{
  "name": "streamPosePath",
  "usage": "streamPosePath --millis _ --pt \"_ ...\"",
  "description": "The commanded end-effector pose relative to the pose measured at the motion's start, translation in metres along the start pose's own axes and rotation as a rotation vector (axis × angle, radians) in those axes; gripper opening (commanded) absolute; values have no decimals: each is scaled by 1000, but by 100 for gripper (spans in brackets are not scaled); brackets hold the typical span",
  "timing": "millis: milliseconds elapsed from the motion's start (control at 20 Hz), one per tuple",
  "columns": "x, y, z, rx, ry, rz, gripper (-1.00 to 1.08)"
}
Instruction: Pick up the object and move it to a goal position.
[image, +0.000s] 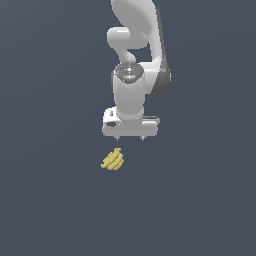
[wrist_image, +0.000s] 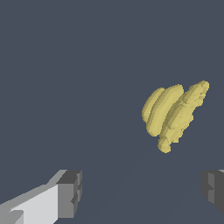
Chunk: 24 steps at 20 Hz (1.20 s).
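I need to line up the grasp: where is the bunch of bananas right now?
In the exterior view the bunch of bananas lies on the dark floor, just below the open end effector and slightly toward that view's left, untouched.

Banana bunch (image: 113, 160) lies on floor, just toward exterior view's left of gripper (image: 129, 137) hanging above, apart.

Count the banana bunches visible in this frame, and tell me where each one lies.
1. The single banana bunch lies on the dark floor, below the gripper and toward the exterior view's left of it, outside the open jaws. Nothing in either view could hide another.
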<state>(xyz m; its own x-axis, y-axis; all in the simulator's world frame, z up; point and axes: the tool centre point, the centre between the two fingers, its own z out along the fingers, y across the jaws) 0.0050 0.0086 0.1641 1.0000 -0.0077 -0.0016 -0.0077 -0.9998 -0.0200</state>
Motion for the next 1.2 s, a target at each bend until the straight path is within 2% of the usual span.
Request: streamPosePath --millis 0,450,650,900,1150 --pt "0 0 0 0 0 0 108" --pt "-1 1 1 2 -6 2 108" --pt "0 2 3 -11 -7 7 108" --pt "0 6 9 -48 -7 22 108" --pt "0 13 20 -112 -3 45 108"
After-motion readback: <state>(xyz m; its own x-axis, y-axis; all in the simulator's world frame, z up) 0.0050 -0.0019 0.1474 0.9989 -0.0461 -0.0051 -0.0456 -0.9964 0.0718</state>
